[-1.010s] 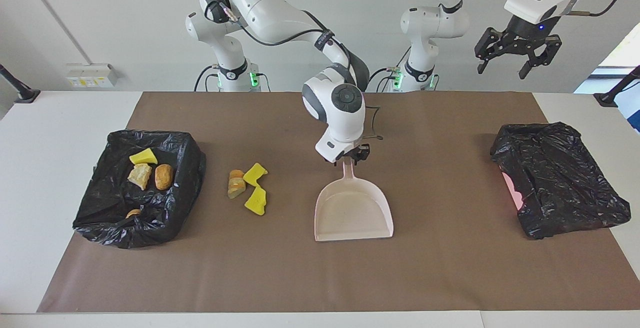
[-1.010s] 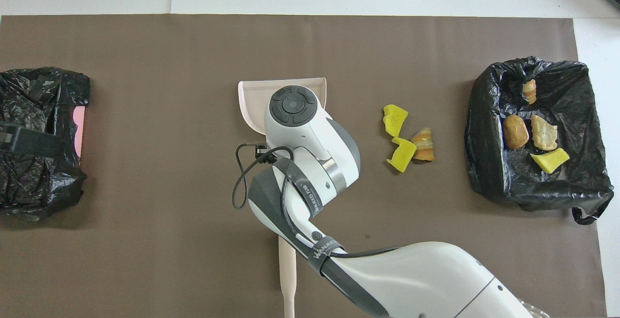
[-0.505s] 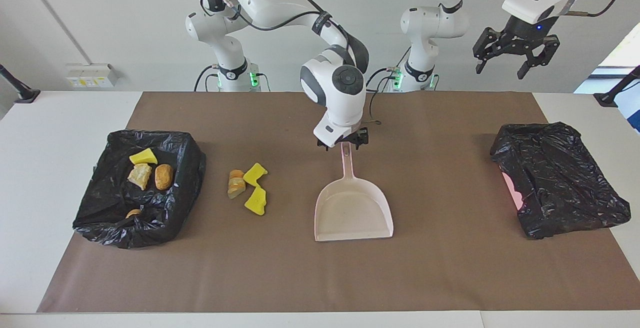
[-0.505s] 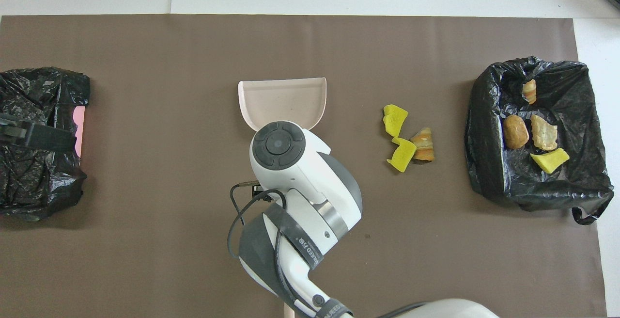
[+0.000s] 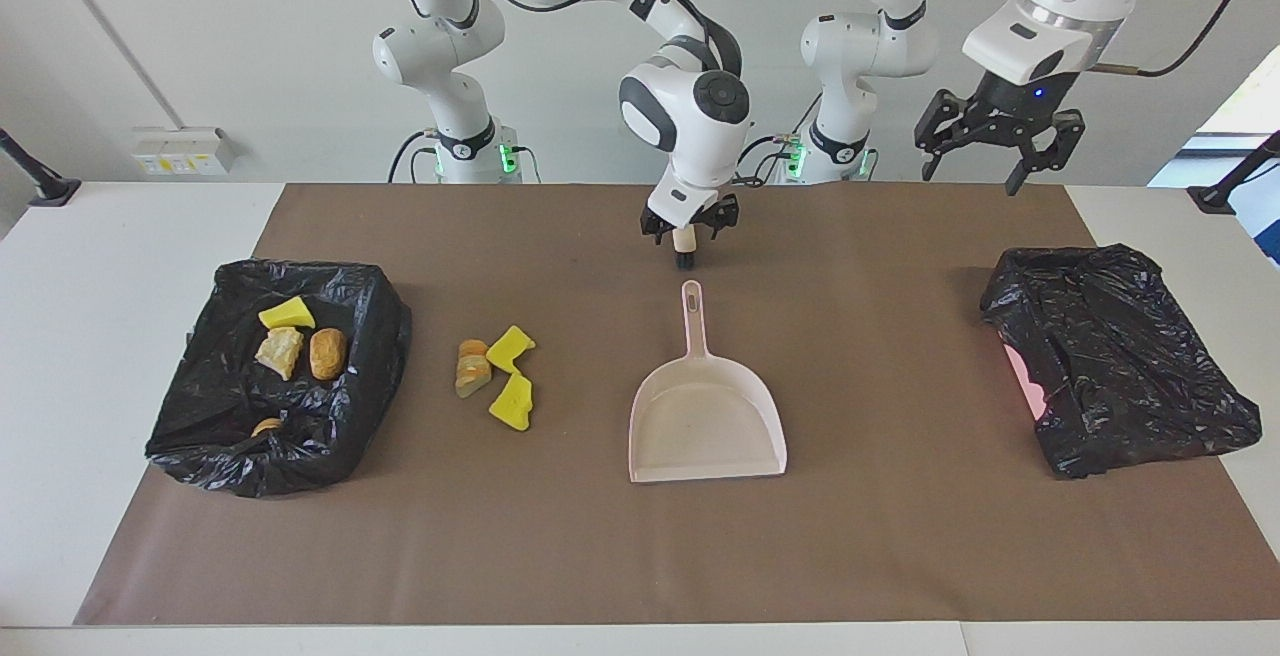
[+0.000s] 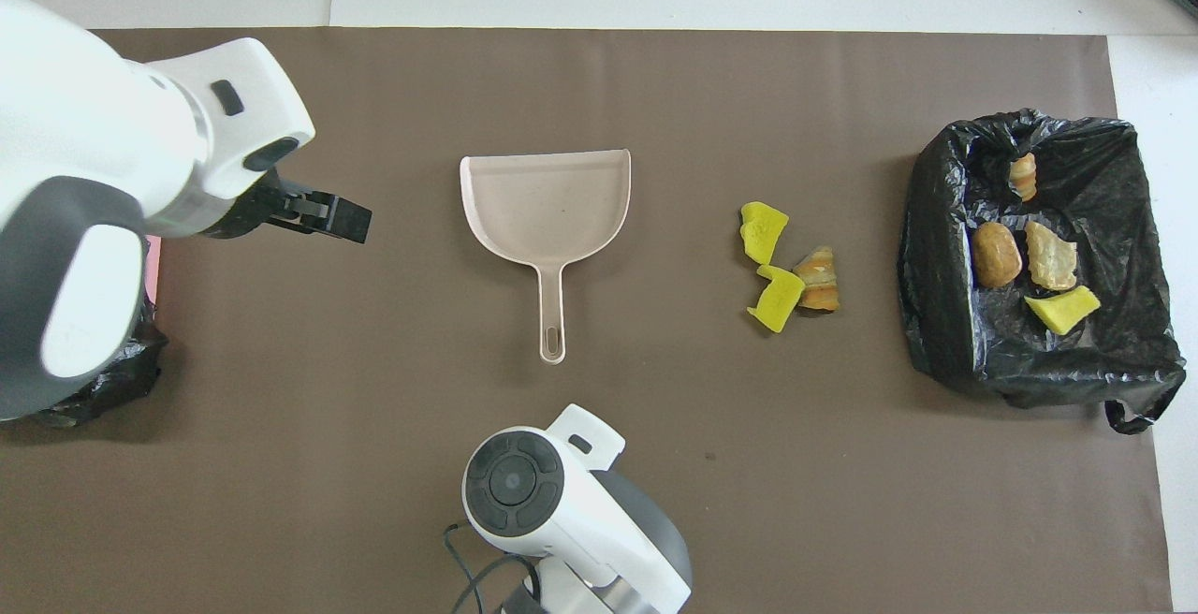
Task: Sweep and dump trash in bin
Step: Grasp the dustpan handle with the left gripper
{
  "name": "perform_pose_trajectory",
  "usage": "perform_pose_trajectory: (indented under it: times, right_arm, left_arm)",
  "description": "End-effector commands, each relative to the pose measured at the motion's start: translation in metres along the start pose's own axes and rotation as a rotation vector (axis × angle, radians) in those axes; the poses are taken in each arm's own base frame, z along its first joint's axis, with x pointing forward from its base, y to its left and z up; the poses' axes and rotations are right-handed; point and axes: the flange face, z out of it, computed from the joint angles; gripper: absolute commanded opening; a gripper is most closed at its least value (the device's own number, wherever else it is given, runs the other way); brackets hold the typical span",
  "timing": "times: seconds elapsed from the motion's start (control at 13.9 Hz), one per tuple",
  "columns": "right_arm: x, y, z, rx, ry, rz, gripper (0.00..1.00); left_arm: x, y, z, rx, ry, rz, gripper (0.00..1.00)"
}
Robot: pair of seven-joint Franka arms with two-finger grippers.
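1. Right end effector (image 5: 688,236) – fingers spread, empty, raised over a pale stick handle just clear of the dustpan (image 5: 706,414) handle tip.
2. Left end effector (image 5: 990,144) – spread, empty, raised over the mat edge near the closed black bag (image 5: 1120,356).
3. Trash: three scraps (image 5: 497,376) on the mat between dustpan and bin (image 5: 200,416); four scraps inside the bin.

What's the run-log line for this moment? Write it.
right pincer over mat, clear of dustpan | left pincer raised, open | dustpan flat, empty | three scraps on mat beside bin

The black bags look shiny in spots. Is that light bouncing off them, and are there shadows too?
Yes: in the facing view the bag with trash and the other black bag show small pale glints on their crinkles, light bouncing off the plastic. In the overhead view the dustpan casts only a thin, soft shadow, and a soft dark edge lies beside the bag with trash.
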Motion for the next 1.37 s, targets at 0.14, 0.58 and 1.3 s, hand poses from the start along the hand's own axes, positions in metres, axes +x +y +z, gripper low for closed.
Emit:
perform_pose_trajectory:
  times: [0.14,0.58,1.3]
  right_arm:
    - [-0.071,0.01,0.033,0.092,0.008,0.02,1.0]
    - [-0.104,0.006,0.045,0.082,0.021,0.008,1.0]
    - [-0.094,0.003,0.052,0.119,0.072,0.007,0.4]
  left_arm:
    - [0.0,0.063,0.078,-0.008,-0.02,-0.069,1.0]
    - [-0.018,0.147,0.175,-0.015,-0.017,-0.1,1.0]
    - [-0.031,0.171,0.231,-0.031,0.004,-0.132,0.99]
